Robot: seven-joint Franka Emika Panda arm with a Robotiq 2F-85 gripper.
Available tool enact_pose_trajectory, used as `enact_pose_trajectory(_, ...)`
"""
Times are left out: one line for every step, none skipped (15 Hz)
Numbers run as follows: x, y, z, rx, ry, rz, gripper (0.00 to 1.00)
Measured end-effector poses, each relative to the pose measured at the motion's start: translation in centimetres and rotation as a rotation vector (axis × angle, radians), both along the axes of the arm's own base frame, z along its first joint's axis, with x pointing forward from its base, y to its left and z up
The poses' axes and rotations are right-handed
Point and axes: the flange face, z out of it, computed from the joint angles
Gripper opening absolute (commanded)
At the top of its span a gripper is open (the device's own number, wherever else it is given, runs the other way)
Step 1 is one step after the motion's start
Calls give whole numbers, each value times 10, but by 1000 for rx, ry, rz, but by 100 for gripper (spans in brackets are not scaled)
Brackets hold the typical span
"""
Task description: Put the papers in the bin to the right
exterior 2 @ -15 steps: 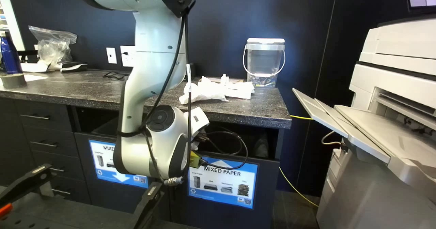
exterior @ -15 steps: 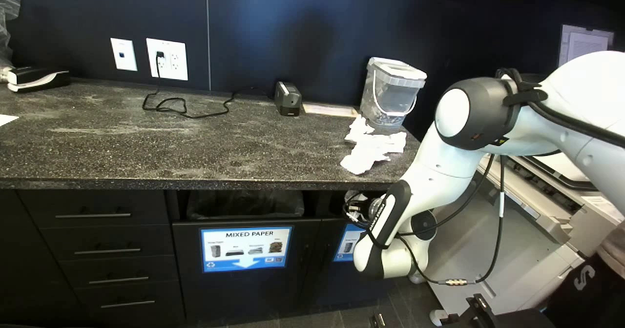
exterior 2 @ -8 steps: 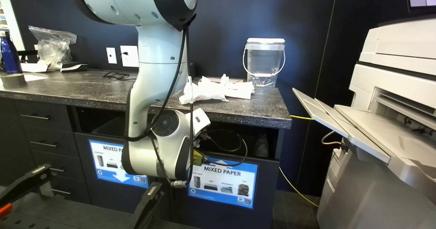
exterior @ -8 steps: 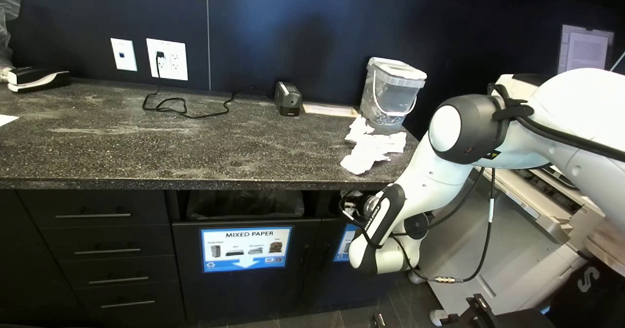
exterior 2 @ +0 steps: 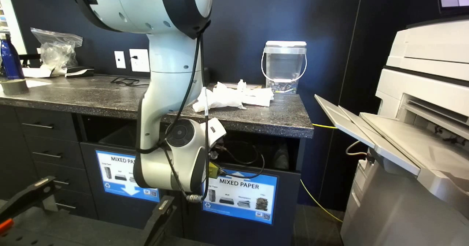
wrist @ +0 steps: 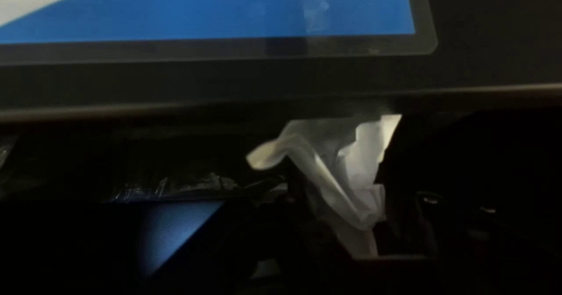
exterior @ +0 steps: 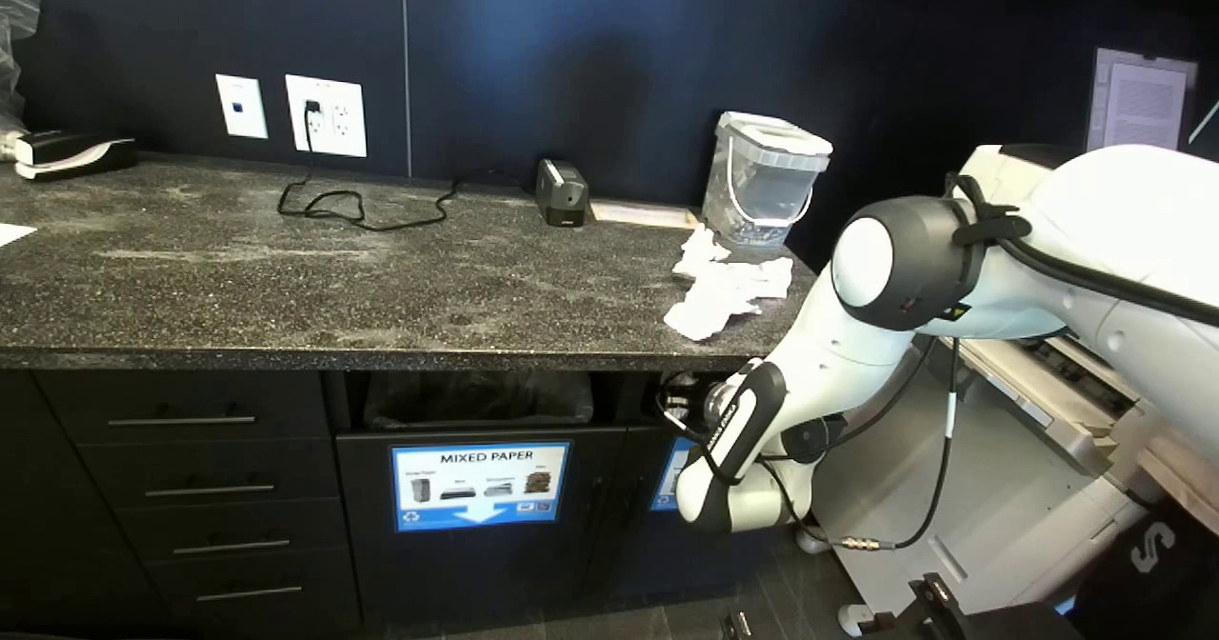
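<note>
Crumpled white papers (exterior: 719,297) lie in a heap near the right end of the counter, seen also in an exterior view as white papers (exterior 2: 229,96). Below the countertop is the bin (exterior 2: 287,174), a dark slot with a blue-bordered MIXED PAPER label (exterior 2: 240,198). My gripper (wrist: 340,198) reaches into this slot, mostly lost in darkness. In the wrist view, a crumpled paper (wrist: 329,163) stands among the dark fingers, beneath the blue label. Whether the fingers still press on that paper cannot be made out. The arm hides part of the bin in both exterior views.
The stone counter edge (exterior 2: 256,125) overhangs the slot closely. A second MIXED PAPER bin (exterior: 481,484) is to the left. A clear bucket (exterior 2: 285,64) and a pencil sharpener (exterior: 562,192) stand at the back. A printer (exterior 2: 425,74) stands at the right.
The arm's elbow has sunk, and the hand has shifted slightly leftward in an exterior view. The papers on the counter have stayed put.
</note>
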Motion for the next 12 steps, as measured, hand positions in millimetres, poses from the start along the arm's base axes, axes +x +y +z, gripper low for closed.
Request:
enact_pose_trajectory(0,0,0,-2,2,1,86)
enact_pose_trajectory(0,0,0,-5,3,3,95)
enact_pose_trajectory(0,1,0,-7,3,6,99)
enact_pose_trajectory(0,1,0,-11,3,8,100)
enact_pose_trajectory(0,1,0,-15,2,10,100)
enact_pose_trajectory(1,1,1,-21,3,11,100)
enact_pose_trajectory(1,1,2,-29,9,8,100)
enact_pose_trajectory(1,1,2,-41,21,1,100)
enact_pose_trajectory(1,1,3,-59,37,-11,100)
enact_pose_trajectory(1,1,6,-77,54,-25,100)
enact_pose_trajectory(0,2,9,-96,72,-37,100)
enact_pose_trajectory(-1,4,13,-113,93,-45,100)
